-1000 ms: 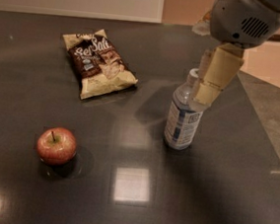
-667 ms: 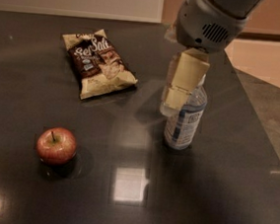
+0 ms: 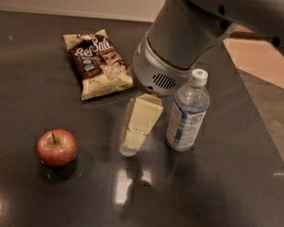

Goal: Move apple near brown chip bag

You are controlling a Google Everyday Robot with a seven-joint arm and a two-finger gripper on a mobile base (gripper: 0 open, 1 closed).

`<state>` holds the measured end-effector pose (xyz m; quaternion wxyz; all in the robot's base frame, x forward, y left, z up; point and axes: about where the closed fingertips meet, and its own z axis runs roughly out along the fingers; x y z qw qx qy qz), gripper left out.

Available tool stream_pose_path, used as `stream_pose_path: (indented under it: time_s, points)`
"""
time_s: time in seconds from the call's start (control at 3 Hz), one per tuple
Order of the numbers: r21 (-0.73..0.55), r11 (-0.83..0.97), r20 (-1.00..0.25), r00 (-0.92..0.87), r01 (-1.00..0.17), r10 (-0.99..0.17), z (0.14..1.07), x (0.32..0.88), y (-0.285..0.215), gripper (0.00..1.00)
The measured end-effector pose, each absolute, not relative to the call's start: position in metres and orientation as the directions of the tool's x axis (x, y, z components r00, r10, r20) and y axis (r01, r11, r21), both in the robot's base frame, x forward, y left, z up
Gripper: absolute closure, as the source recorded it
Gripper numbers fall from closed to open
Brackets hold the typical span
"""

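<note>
The red apple (image 3: pixel 57 147) with a short dark stem sits on the dark table (image 3: pixel 213 203) at the front left. The brown chip bag (image 3: pixel 97 63), dark brown with white lettering and cream edges, lies flat at the back left, well behind the apple. My gripper (image 3: pixel 130 147) hangs from the grey wrist (image 3: pixel 173 53) in the middle of the table, well above the surface. It is right of the apple, in front of the bag and just left of the bottle. It holds nothing that I can see.
A clear plastic water bottle (image 3: pixel 188 112) with a white cap stands upright just right of the gripper. The table's right edge (image 3: pixel 261 122) runs diagonally, with tan floor beyond it. Lamp glare shows on the tabletop at the front.
The gripper has moved left and down, from above the bottle to the bottle's left side, closer to the apple. The apple, bag and bottle have not moved.
</note>
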<state>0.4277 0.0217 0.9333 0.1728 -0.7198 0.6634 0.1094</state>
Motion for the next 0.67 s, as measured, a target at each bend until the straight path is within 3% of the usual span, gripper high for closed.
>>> stream_pose_path:
  time_s: [0.67]
  points:
    - [-0.073,-0.190,-0.477,0.202,-0.979,-0.856,0.885,0.399,0.098,0.00]
